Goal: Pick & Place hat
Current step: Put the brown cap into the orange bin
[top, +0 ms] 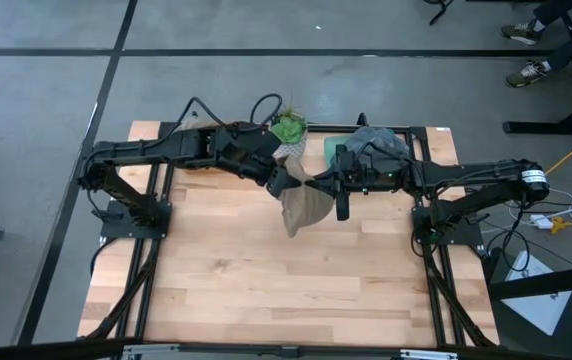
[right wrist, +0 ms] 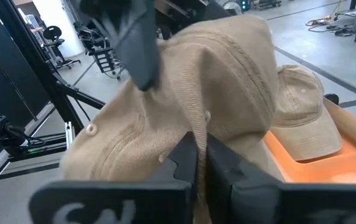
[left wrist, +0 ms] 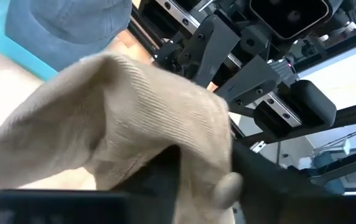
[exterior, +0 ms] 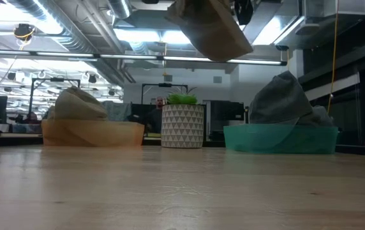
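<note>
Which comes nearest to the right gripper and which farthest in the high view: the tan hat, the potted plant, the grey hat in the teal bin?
1. The tan hat: held by the right gripper itself, hanging between both arms.
2. The grey hat: just behind the gripper, toward the table's back edge, in the teal bin.
3. The potted plant: farthest, back and toward the left arm's side.

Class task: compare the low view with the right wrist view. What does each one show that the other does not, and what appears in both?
Only the low view shows the potted plant and the teal bin holding a grey hat. Only the right wrist view shows the right tool shut on the tan hat. Both show that raised tan hat and the orange bin holding another tan hat.
</note>
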Controlling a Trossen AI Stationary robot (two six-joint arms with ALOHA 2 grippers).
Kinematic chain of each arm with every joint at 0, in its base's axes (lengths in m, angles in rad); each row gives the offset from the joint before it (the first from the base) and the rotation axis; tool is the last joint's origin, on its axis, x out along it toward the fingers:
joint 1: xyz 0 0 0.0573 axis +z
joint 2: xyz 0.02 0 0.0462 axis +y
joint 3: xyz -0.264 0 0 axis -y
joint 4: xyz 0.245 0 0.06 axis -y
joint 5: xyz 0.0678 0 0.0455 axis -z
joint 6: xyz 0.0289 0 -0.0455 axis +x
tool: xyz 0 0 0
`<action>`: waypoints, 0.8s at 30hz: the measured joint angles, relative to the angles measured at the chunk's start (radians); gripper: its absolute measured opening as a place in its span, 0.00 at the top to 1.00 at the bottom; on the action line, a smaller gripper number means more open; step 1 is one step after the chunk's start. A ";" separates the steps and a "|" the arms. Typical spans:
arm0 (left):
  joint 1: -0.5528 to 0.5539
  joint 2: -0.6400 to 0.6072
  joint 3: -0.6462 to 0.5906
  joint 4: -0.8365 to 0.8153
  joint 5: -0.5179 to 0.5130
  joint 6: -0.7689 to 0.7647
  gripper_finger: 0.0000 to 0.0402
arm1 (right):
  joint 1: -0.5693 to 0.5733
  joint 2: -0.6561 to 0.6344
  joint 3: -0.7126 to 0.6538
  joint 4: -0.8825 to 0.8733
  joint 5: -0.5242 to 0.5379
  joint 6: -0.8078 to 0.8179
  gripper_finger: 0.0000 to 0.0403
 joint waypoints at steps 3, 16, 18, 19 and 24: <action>0.000 0.000 0.000 -0.006 -0.014 0.016 0.83 | 0.000 0.000 0.000 0.000 0.000 -0.002 0.92; 0.035 -0.017 0.000 -0.253 0.011 0.035 0.96 | 0.000 0.000 0.000 -0.038 -0.064 0.072 0.67; 0.046 -0.023 0.000 -0.277 0.037 0.035 0.96 | 0.000 0.000 0.000 -0.037 -0.064 0.075 0.65; 0.051 -0.024 0.000 -0.275 0.064 0.035 0.96 | 0.000 0.000 0.000 -0.036 -0.064 0.074 0.64; 0.074 -0.032 0.001 -0.274 0.180 0.034 0.96 | 0.000 0.000 0.000 0.025 -0.085 0.071 0.68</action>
